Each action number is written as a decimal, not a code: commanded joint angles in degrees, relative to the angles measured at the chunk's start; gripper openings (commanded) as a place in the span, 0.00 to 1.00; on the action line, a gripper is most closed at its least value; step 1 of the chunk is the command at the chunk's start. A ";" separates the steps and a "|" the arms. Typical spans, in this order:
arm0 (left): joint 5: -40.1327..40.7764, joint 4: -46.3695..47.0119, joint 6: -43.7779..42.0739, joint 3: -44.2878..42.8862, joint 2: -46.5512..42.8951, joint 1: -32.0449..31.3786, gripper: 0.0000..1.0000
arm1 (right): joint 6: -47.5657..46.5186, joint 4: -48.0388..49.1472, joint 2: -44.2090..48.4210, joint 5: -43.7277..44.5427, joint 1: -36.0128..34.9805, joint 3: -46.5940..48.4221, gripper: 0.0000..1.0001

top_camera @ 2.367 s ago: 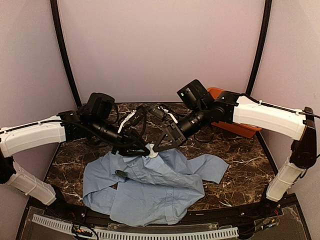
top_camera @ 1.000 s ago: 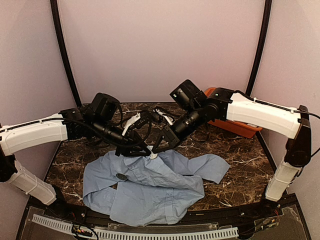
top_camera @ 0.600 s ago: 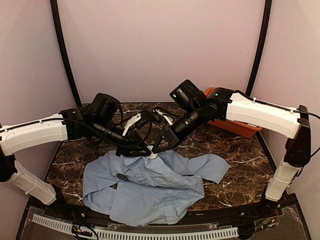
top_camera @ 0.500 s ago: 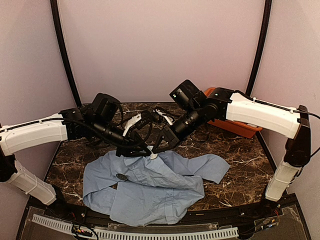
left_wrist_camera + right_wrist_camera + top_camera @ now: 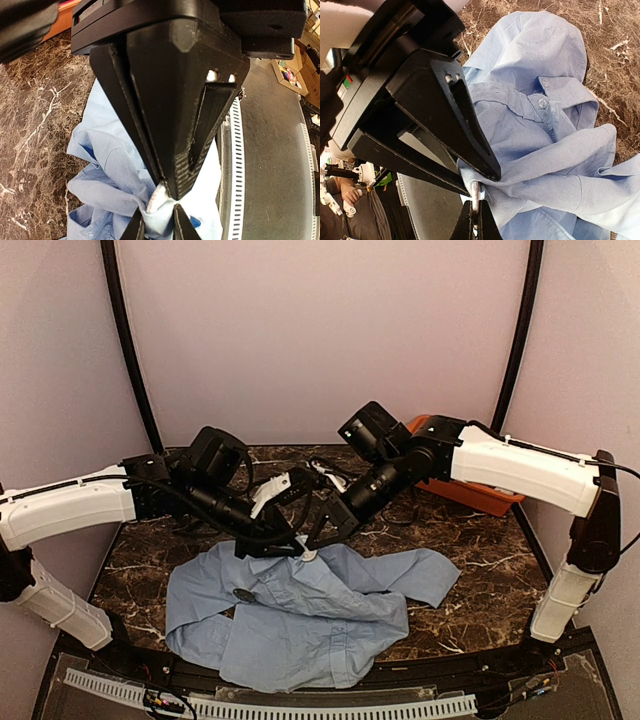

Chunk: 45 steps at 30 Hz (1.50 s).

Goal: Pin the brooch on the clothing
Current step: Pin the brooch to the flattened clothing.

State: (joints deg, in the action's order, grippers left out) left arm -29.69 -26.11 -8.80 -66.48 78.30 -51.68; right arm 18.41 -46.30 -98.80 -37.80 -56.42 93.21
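Brooch (image 5: pixel 242 593) on shirt (image 5: pixel 300 625): too small for detail. Orange object (image 5: pixel 488 498), tabletop's (image 5: pixel 480 545) far right corner: mostly hidden behind right arm (image 5: pixel 520 470). Left end effector (image 5: pixel 159 227): tips cut off at bottom edge of wrist view.

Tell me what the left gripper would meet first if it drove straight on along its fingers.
The shirt fold pinched between its own tips comes first. Right behind that, the fingertips of the right gripper point back at the left gripper, seemingly almost touching; the exact gap is hard to judge.
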 commanded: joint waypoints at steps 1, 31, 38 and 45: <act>3.28 -2.46 -1.28 -0.67 1.33 -0.59 0.18 | 0.48 4.28 0.18 -2.54 -1.34 2.59 0.00; -10.71 8.04 2.28 6.15 -6.05 4.39 0.24 | 2.26 11.07 3.31 -9.00 1.10 -2.64 0.00; -15.34 11.76 3.47 7.22 -7.27 4.40 0.27 | 3.81 13.90 3.84 -10.42 1.49 -3.88 0.00; -16.48 13.23 4.14 7.89 -7.61 4.40 0.29 | 3.70 14.33 4.33 -10.81 1.75 -4.73 0.00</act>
State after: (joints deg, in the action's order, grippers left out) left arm -43.59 -15.68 -5.37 -59.57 72.29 -47.35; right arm 21.76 -36.69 -96.73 -46.57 -55.07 89.49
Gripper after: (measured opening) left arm 0.292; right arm 0.008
